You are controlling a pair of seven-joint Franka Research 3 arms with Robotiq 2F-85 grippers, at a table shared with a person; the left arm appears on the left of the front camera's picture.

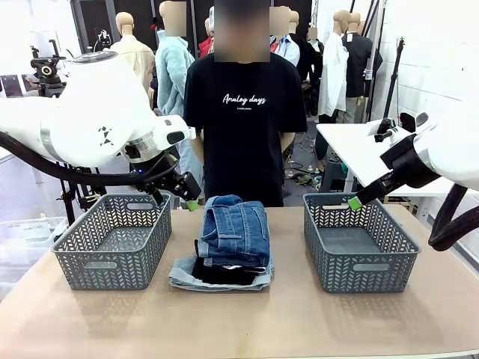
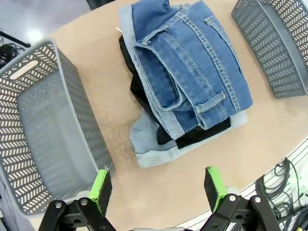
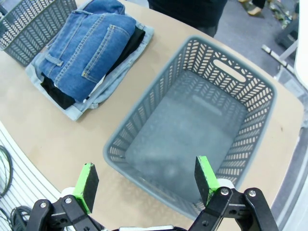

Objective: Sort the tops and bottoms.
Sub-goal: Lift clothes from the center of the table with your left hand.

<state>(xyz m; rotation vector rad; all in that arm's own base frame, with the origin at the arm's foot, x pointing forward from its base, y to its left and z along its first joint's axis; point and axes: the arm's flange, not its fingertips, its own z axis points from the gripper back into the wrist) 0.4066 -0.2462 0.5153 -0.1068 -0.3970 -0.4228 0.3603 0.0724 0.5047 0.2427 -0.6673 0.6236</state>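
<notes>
several garments (image 2: 144, 147) are stacked ahead of the left gripper (image 2: 157, 186); it and the right gripper (image 3: 146, 182) are spread empty. the top dark denim (image 2: 202, 72) is judged heavy yet pliable, best pinched at its folded edge.

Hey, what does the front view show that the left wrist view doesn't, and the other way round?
Front, not left wrist: the standing person and the right gripper by the right basket. Left wrist, not front: cables below the table edge. Both: the left gripper, jaws open, the left basket, the right basket, and the dark blue jeans lying on the black top.
</notes>
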